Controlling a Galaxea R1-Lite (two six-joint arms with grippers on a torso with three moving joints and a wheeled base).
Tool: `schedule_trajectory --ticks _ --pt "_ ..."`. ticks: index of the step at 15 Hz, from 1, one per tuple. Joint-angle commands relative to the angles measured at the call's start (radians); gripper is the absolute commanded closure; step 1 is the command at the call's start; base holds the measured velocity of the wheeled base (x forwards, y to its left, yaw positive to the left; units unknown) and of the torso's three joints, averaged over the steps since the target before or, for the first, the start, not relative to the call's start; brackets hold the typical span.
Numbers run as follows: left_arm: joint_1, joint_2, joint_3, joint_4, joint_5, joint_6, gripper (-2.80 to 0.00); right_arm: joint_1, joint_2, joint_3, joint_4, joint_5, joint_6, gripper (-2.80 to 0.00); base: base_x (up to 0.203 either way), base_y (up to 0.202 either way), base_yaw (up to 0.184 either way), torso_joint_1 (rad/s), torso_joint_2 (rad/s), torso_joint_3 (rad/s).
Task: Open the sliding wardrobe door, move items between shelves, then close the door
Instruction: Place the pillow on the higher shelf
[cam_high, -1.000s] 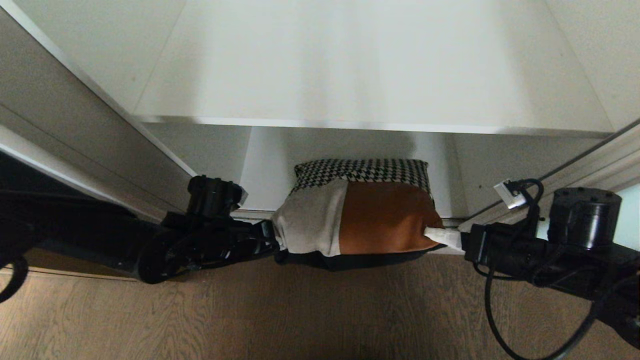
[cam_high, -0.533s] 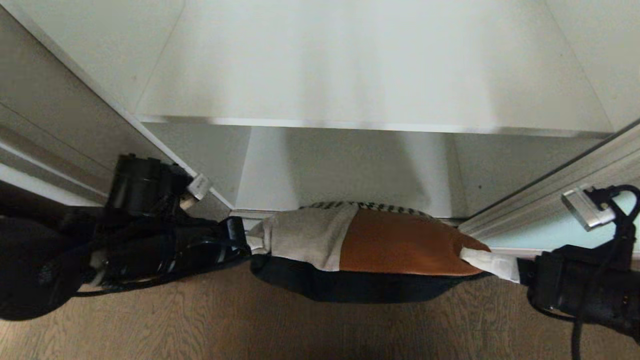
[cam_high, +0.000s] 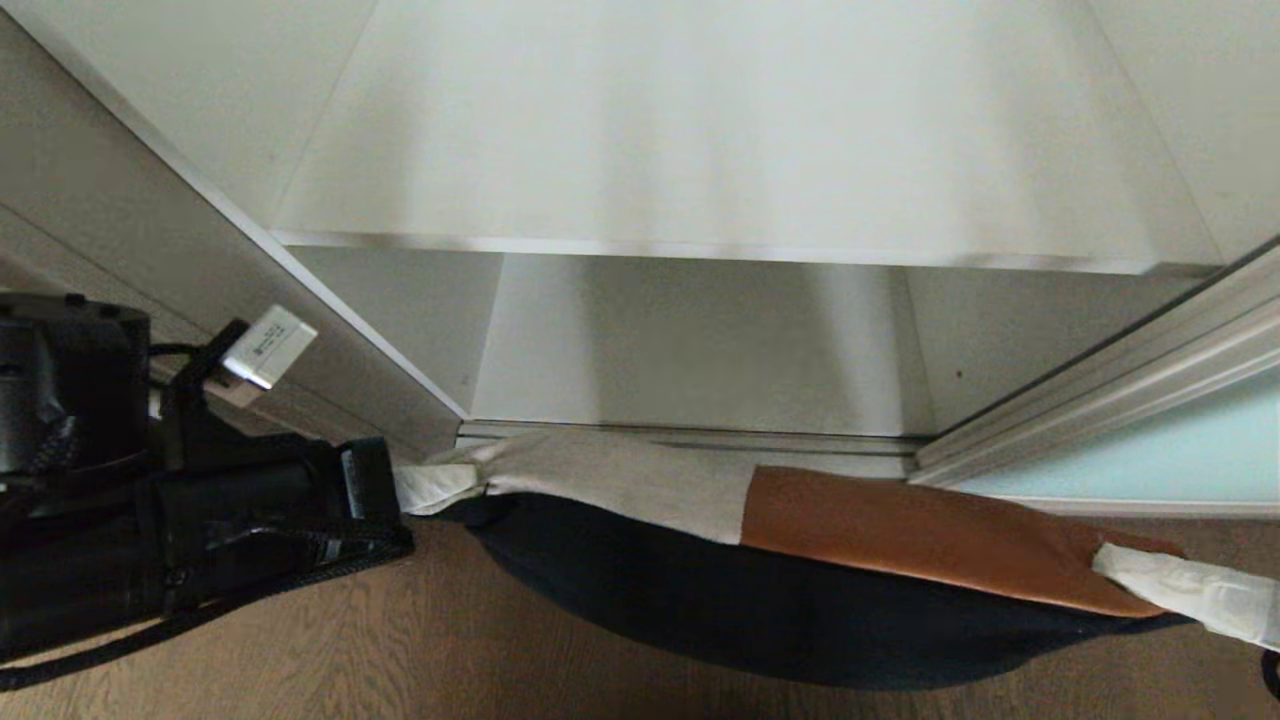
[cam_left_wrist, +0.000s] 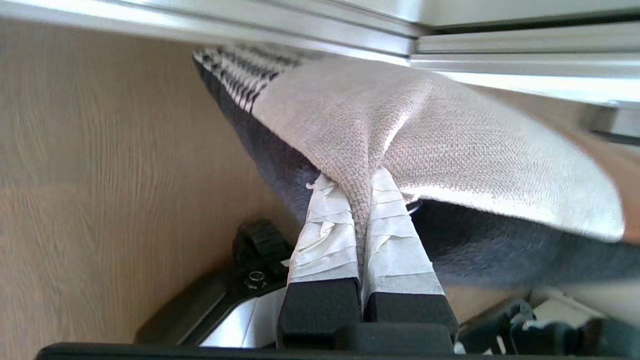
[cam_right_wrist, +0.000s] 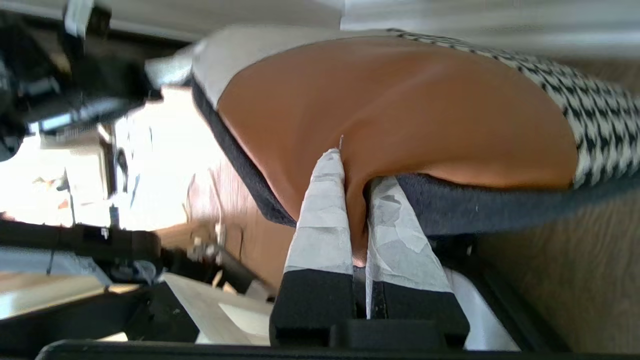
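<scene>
Both grippers are carrying the cushion (cam_high: 800, 560) slung between them above the wooden floor (cam_high: 400, 650), just in front of the open wardrobe's shelves (cam_high: 700, 180). The left gripper (cam_left_wrist: 357, 192) is pinching its beige corner, the right gripper (cam_right_wrist: 356, 170) its rust corner, fingers clamped.

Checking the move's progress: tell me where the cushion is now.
In the head view, the cushion hangs over the floor before the wardrobe's bottom shelf, held between both end effectors.
</scene>
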Motion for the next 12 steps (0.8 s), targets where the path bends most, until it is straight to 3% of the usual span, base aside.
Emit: schedule_trajectory --ticks 1,3,8,12 --pt "-0.008 -0.06 0.043 -0.002 -0.012 0.018 0.0 -0.048 -0.074 0.012 0.0 0.004 0.003 0.0 0.0 0.0 0.0 0.0 0.0 0.0" --pt "-0.014 -0.063 0.076 -0.006 -0.05 0.031 0.0 -0.052 -0.096 0.047 -0.001 0.008 0.001 0.0 0.0 0.0 0.0 0.0 0.0 0.0" --pt "-0.02 -0.055 0.094 -0.089 -0.056 0.029 0.0 -0.026 -0.084 0.052 -0.01 0.035 0.017 0.0 0.0 0.0 0.0 0.0 0.0 0.0" --pt "-0.051 -0.058 0.082 -0.092 -0.094 0.032 0.0 0.078 -0.064 0.004 0.013 0.047 0.014 0.0 0.0 0.0 0.0 0.0 0.0 0.0"
